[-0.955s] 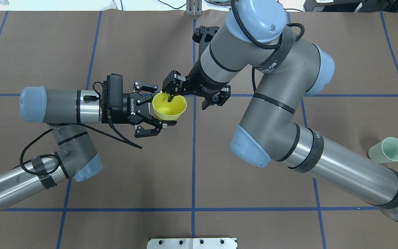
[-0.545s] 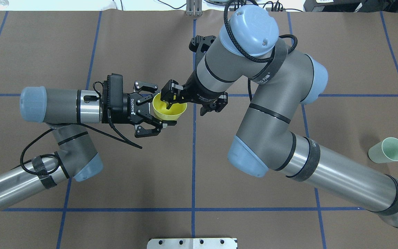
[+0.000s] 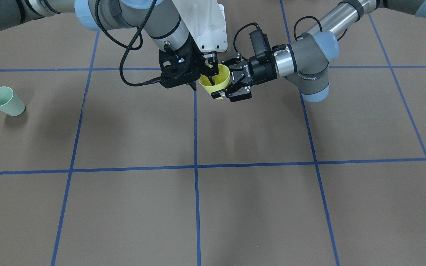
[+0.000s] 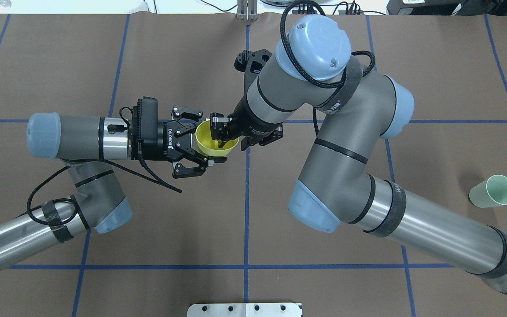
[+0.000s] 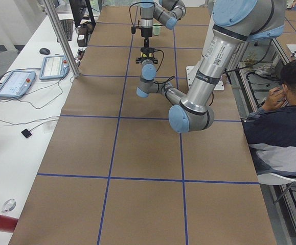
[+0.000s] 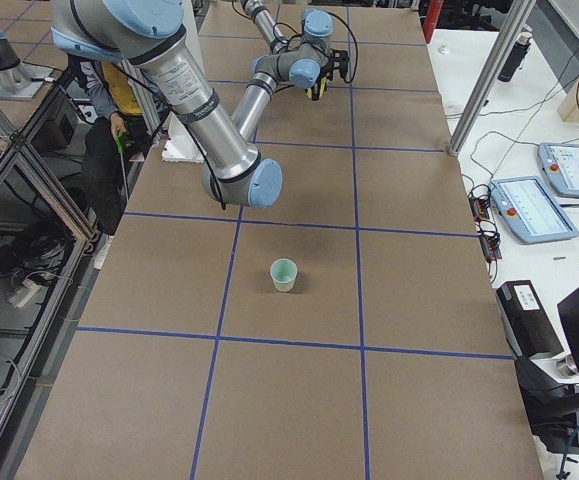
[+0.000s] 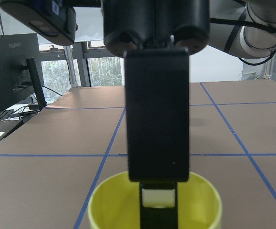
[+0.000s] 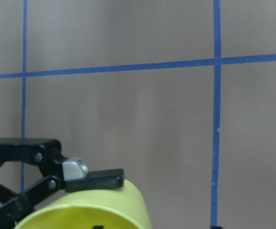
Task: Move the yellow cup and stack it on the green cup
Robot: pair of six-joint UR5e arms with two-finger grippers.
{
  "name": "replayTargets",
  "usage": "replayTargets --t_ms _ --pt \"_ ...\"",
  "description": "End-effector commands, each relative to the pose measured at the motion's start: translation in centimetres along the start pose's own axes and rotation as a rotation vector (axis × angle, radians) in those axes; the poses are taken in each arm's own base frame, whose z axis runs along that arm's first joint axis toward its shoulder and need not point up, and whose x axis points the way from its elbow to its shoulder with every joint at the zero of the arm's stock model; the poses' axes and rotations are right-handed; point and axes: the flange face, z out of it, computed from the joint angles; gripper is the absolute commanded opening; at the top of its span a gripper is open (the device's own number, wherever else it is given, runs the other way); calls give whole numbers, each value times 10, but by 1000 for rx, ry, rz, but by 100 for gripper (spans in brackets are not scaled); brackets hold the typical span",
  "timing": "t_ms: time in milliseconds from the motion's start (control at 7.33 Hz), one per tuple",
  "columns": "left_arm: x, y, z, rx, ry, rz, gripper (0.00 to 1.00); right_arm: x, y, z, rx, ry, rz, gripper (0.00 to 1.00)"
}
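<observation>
The yellow cup [image 4: 213, 147] is held upright above the table's middle. My left gripper [image 4: 209, 140] comes in level from the side and is shut on the cup's body. It also shows in the front view [image 3: 228, 79]. My right gripper [image 4: 234, 136] hangs over the cup, open. One of its fingers [image 3: 212, 77] is down inside the cup [image 3: 223, 78] and the other is outside its wall. The left wrist view shows that finger [image 7: 158, 143] in the cup [image 7: 202, 205]. The green cup [image 4: 494, 191] stands alone at the table's right end [image 3: 5, 100].
Blue tape lines [image 4: 246, 211] divide the brown table cover. A metal plate [image 4: 244, 309] sits at the near edge in the overhead view. The white robot base [image 3: 207, 26] stands behind the grippers. A seated person [image 5: 283, 122] is beside the table.
My right gripper has moved left and down, so its finger has gone deeper into the yellow cup. My left gripper has kept its hold and shifted slightly.
</observation>
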Motion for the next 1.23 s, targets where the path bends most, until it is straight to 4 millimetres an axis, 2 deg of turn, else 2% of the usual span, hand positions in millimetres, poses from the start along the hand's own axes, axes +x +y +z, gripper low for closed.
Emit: replayTargets --t_ms 0,136,273,409,545,818,955,1091 --pt "8 1 3 11 15 -3 14 1 2 -3 2 -4 -6 0" --pt "8 1 3 12 15 -2 29 5 3 -3 3 -1 -4 0" --pt "8 1 3 12 17 -2 51 9 2 -2 18 7 3 0" --pt "8 0 3 14 16 -3 68 14 1 -3 20 11 7 0" --pt "8 0 3 14 14 -5 100 24 8 -8 19 7 5 0" --pt "6 5 1 6 3 -7 100 32 14 -15 21 2 2 0" --pt "5 5 1 7 -8 -8 100 40 10 -17 27 9 9 0" --pt "4 4 2 9 -15 -17 100 54 -4 -25 52 23 30 0"
